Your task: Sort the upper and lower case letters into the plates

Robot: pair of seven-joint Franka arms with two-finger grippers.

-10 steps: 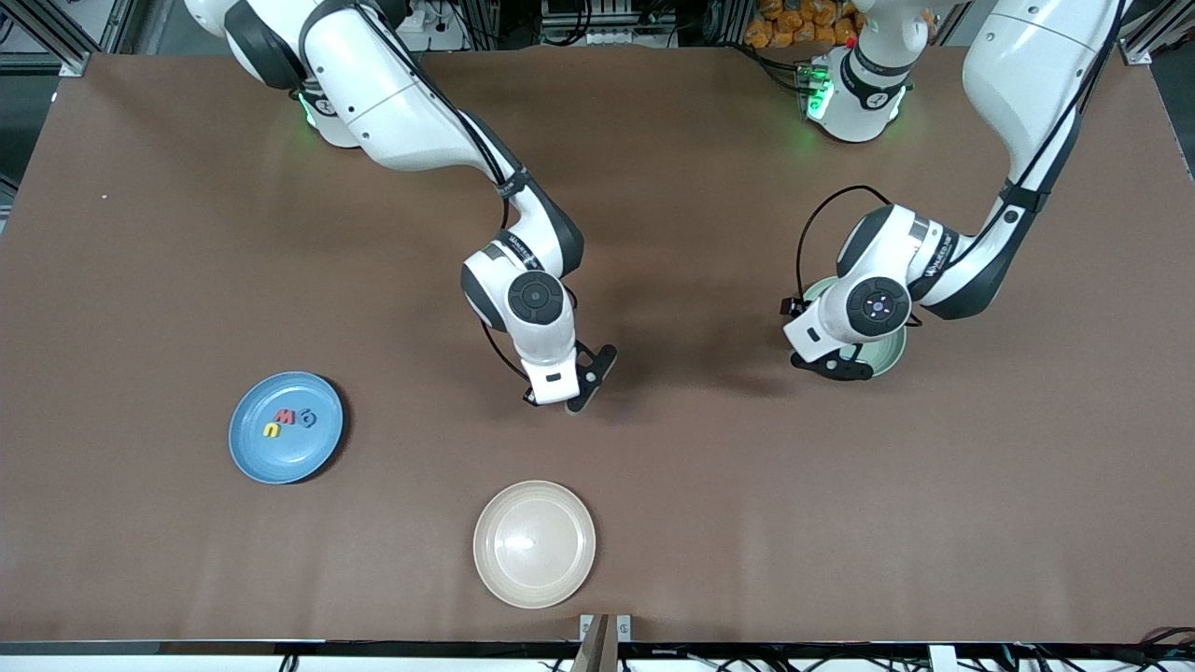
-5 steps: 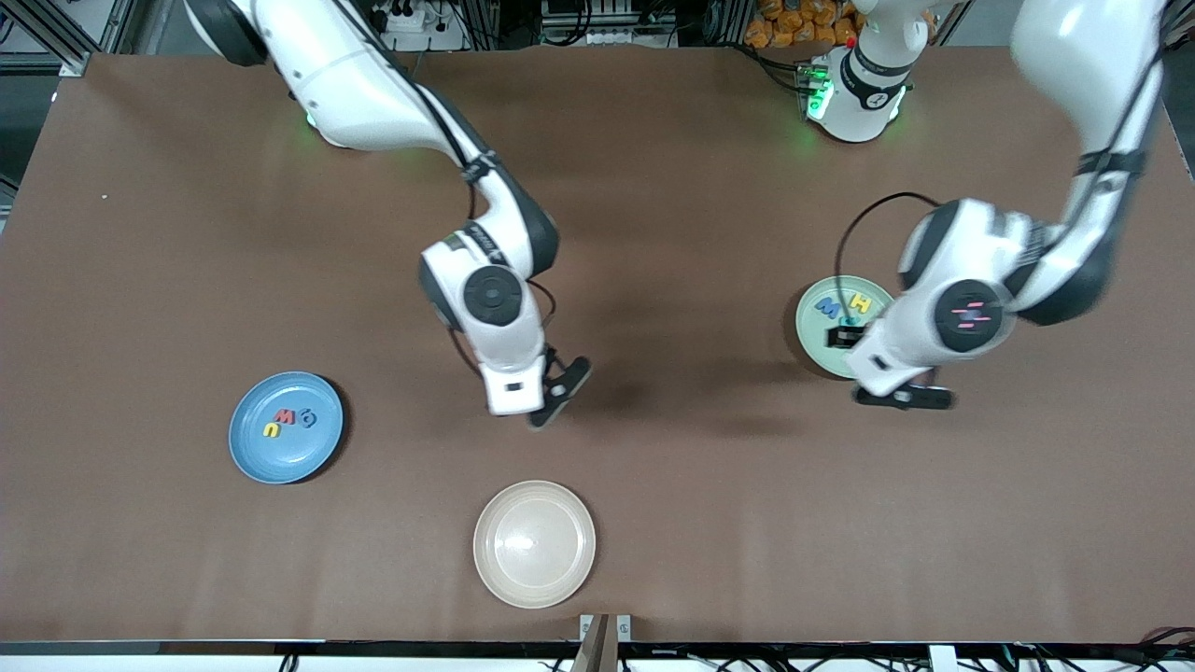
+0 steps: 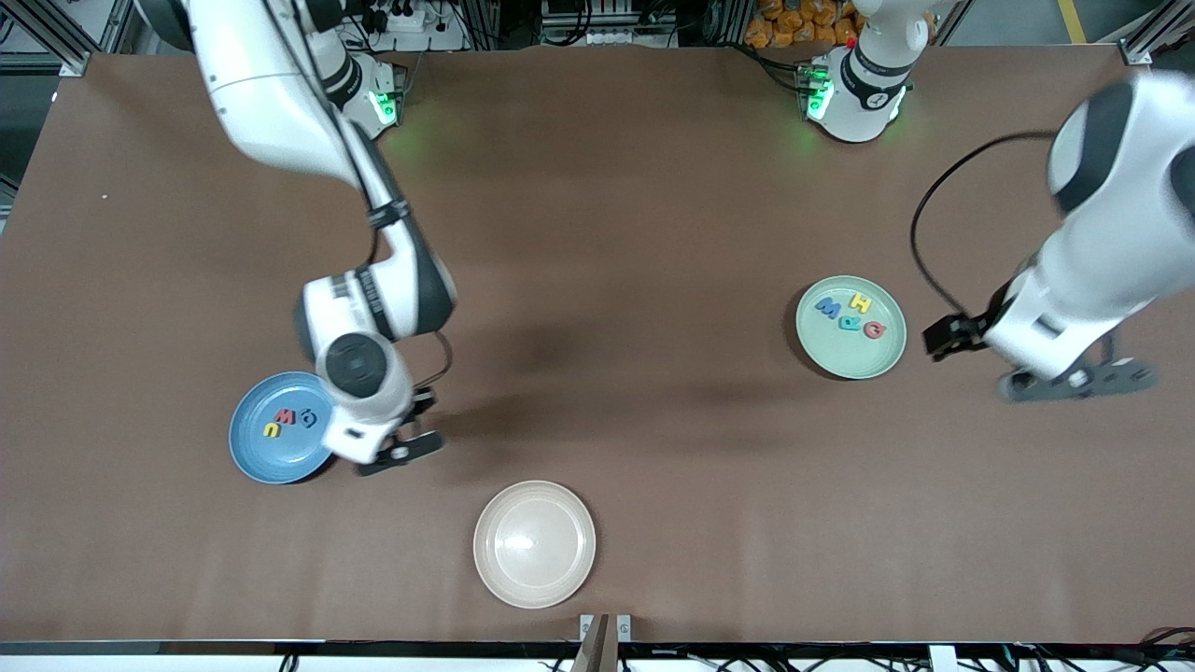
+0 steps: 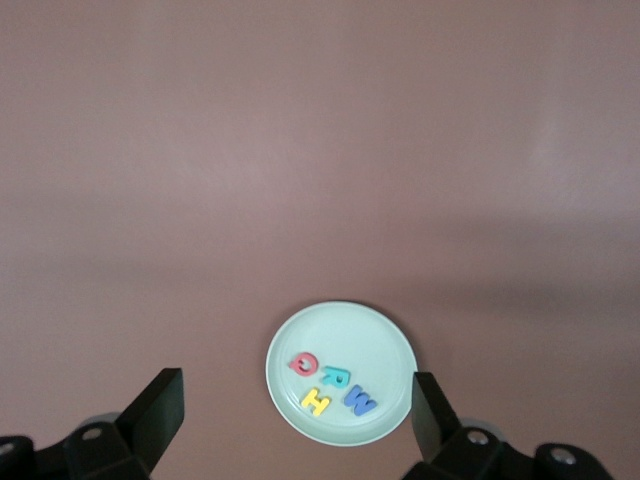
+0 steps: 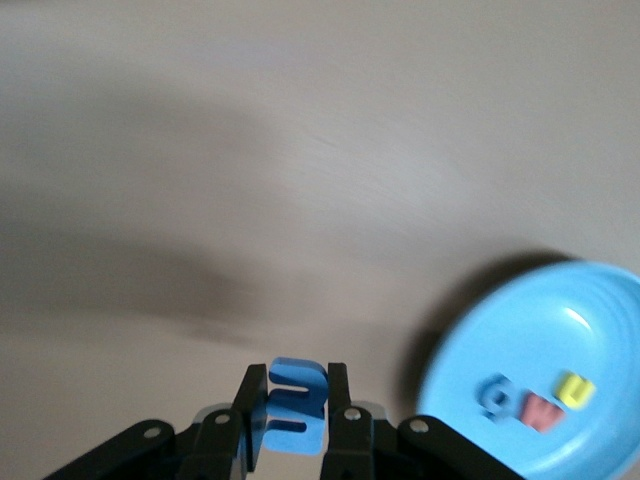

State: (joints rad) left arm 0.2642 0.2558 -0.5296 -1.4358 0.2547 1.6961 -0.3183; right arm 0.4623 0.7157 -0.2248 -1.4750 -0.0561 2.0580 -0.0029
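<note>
The right gripper (image 5: 290, 425) is clamped on a blue letter (image 5: 292, 405) in the air over bare table just beside the sky-blue plate (image 3: 254, 448), which holds yellow, red and blue letters (image 3: 289, 420). The left gripper (image 4: 290, 420), jaws spread wide and holding nothing, hangs over the table near the mint plate (image 3: 840, 359) (four letters (image 3: 850, 315) lie in it). A cream plate (image 3: 534, 544) sits nearest the front camera

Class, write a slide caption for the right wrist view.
Right gripper shut on a blue letter, beside the blue plate holding three letters.
</note>
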